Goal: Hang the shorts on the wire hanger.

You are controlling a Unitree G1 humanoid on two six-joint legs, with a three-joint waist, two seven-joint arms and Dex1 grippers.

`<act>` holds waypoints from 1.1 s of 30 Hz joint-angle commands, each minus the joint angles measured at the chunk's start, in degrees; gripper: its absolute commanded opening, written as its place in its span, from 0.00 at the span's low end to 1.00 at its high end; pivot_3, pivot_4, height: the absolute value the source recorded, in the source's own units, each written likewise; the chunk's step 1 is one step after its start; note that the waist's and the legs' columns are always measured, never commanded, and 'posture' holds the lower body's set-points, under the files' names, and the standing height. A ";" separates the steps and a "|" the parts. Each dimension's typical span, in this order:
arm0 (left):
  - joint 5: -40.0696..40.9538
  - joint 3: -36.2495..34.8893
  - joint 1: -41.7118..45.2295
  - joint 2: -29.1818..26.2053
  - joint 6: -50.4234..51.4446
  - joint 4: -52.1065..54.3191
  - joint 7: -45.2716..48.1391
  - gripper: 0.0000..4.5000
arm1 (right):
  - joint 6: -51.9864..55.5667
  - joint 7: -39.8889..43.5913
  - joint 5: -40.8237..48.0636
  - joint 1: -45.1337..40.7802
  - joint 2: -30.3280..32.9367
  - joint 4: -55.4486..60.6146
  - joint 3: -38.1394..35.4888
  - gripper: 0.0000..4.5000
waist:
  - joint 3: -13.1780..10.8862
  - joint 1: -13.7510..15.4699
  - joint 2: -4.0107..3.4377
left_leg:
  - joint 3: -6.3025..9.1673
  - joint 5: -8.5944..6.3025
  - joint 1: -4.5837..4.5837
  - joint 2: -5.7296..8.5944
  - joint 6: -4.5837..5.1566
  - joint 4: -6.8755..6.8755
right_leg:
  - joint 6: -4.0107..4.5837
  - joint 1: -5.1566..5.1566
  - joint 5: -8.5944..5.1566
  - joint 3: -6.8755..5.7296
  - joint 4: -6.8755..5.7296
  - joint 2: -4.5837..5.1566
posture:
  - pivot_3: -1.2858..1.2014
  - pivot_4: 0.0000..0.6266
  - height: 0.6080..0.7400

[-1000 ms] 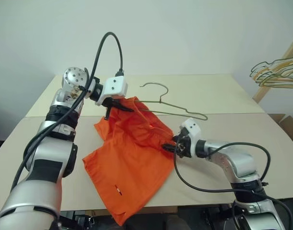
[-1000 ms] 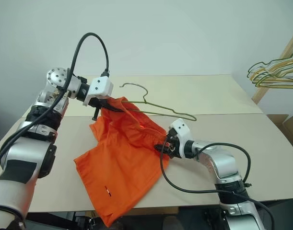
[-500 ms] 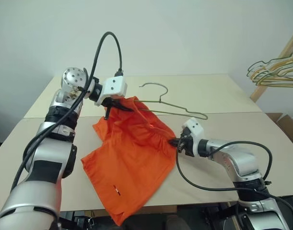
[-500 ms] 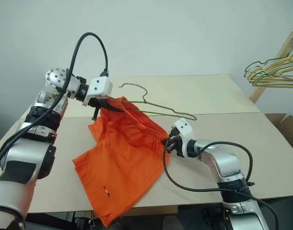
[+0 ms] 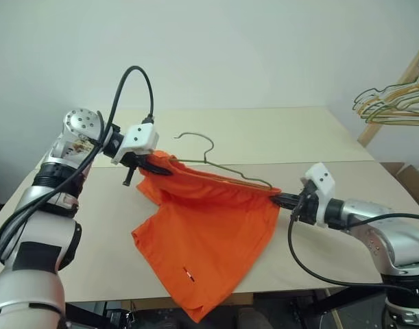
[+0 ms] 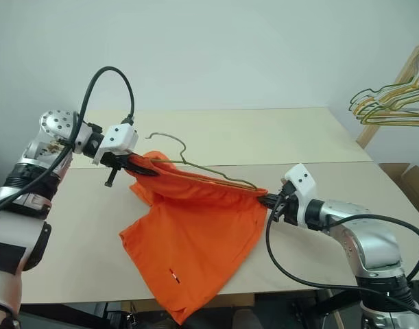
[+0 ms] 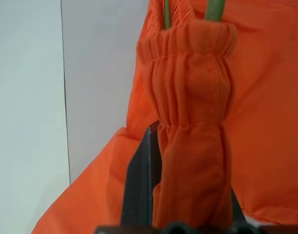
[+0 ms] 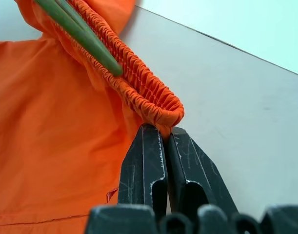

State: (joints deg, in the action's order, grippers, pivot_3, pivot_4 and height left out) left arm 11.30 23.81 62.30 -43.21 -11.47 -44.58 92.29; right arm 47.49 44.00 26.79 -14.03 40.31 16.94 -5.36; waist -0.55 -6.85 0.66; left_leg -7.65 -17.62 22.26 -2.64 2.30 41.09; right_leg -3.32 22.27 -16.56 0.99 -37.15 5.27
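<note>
The orange shorts hang stretched between my two grippers above the table, their legs drooping over its front edge. My left gripper is shut on the left end of the gathered waistband. At the right end of the waistband, my right gripper is shut too, its fingers pinching the cloth. The wire hanger runs along the taut waistband with its hook standing up near the left gripper. Its green wire passes inside the waistband.
The beige table has a seam running across its middle. A bunch of green and yellow wire hangers hangs on a wooden rack at the far right. A cardboard box sits beyond the table's right edge.
My right gripper shut on the waistband's end and pulled it right and up. The left gripper drew away to the left. The shorts went from slack to stretched along the hanger.
</note>
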 commanded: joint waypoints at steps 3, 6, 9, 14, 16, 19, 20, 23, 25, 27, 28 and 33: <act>-5.12 -1.78 1.40 -2.03 -0.71 -3.55 0.11 0.00 | -1.50 0.46 -0.83 -0.58 4.20 -3.12 -3.71 0.01 | 0.00 0.01 0.00 | -0.02 0.00 0.04 0.02 0.00 0.00 | -0.01 0.02 0.00 -0.01 0.04 -0.01 | 0.47 0.00 1.00; -8.87 -1.22 1.58 -2.03 -1.34 -4.81 -1.55 0.00 | -3.01 1.52 -0.73 -0.19 5.36 -3.37 -4.23 0.01 | 0.00 0.00 0.00 | -0.03 0.00 0.07 0.03 0.00 0.02 | -0.01 0.03 0.00 -0.01 0.06 0.00 | 0.47 0.00 1.00; -11.98 -0.08 0.51 -2.72 -4.46 -5.78 -0.73 0.00 | -5.30 2.78 -0.76 0.19 6.78 -3.51 -5.04 0.01 | 0.00 -0.04 0.00 | -0.04 0.01 0.05 0.02 -0.01 0.02 | -0.01 0.03 0.00 -0.01 0.05 -0.01 | 0.46 0.00 1.00; -16.26 1.23 -0.71 -1.81 -9.49 -6.61 -2.39 0.00 | -8.05 5.12 0.07 -0.93 7.80 -0.52 -4.00 0.01 | 0.00 -0.05 0.00 | -0.04 0.01 0.04 0.01 -0.02 0.02 | -0.01 0.03 0.00 -0.01 0.04 -0.01 | 0.46 0.00 1.00; -15.16 0.34 -0.28 0.21 -7.95 -6.48 -2.01 0.00 | -8.21 5.43 0.21 -2.07 7.44 2.43 -2.16 0.06 | 0.00 -0.03 0.00 | -0.04 0.01 0.04 0.01 -0.01 0.02 | -0.01 0.03 0.00 -0.01 0.05 -0.01 | 0.46 0.00 1.00; -14.64 -0.50 0.62 2.76 -6.20 -6.67 -2.08 0.00 | -8.41 6.18 1.25 -3.26 6.82 5.94 -0.40 0.26 | 0.00 -0.12 0.00 | -0.04 0.01 0.05 0.01 -0.01 0.04 | -0.01 0.03 0.00 -0.01 0.04 -0.01 | 0.46 0.00 1.00; -14.89 -0.66 0.96 3.52 -6.09 -6.87 -2.23 0.00 | -7.90 6.10 1.75 -3.79 6.68 6.88 -0.18 0.34 | 0.00 -0.14 0.01 | -0.04 0.01 0.04 0.00 -0.01 0.03 | -0.01 0.04 0.00 -0.01 0.04 -0.02 | 0.46 0.00 1.00; -15.45 -1.43 2.04 5.56 -5.44 -7.73 -3.16 0.00 | -7.54 7.00 3.11 -4.45 7.03 8.43 -0.51 0.52 | 0.00 0.11 0.01 | -0.03 0.01 0.05 0.01 -0.01 0.04 | -0.01 0.04 0.00 -0.02 0.04 0.00 | 0.46 0.00 1.00; -15.40 -2.15 2.48 6.32 -5.00 -8.14 -3.16 0.00 | -7.18 7.14 3.42 -4.87 7.53 8.54 -0.92 0.69 | 0.00 0.11 0.01 | 0.00 0.00 0.07 0.01 0.00 0.06 | -0.01 0.03 0.00 -0.05 0.04 -0.01 | 0.46 0.00 1.00; -15.36 -2.59 2.61 6.57 -5.02 -8.40 -3.11 0.00 | -6.42 6.88 3.46 -5.82 8.16 8.65 -0.99 0.81 | 0.00 -0.05 0.01 | -0.01 -0.01 0.09 0.01 0.01 0.07 | -0.01 0.03 0.00 -0.05 0.05 0.00 | 0.46 0.00 1.00; -15.48 -2.77 2.66 6.66 -5.05 -8.49 -3.21 0.00 | -5.94 6.87 3.54 -6.31 8.46 8.83 -0.79 0.81 | 0.00 -0.15 0.01 | -0.02 -0.01 0.09 0.01 0.02 0.07 | -0.01 0.04 0.00 -0.04 0.05 0.00 | 0.46 0.00 1.00; -15.76 -3.78 3.01 7.07 -5.31 -8.91 -3.14 0.00 | -0.27 8.00 0.27 -11.79 12.15 11.60 9.64 0.81 | 0.00 -0.34 0.01 | -0.03 -0.01 0.04 -0.07 0.02 0.06 | 0.00 0.06 0.00 -0.03 0.02 -0.04 | 0.46 0.00 1.00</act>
State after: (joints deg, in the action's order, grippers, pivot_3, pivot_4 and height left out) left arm -4.61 21.89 63.06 -36.05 -16.36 -53.71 89.44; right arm 44.32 52.41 28.68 -22.84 52.22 27.18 0.57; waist -0.55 -7.18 0.67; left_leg -7.67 -17.63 22.31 -2.72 2.31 41.14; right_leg -3.31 22.34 -16.56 0.95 -37.14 5.21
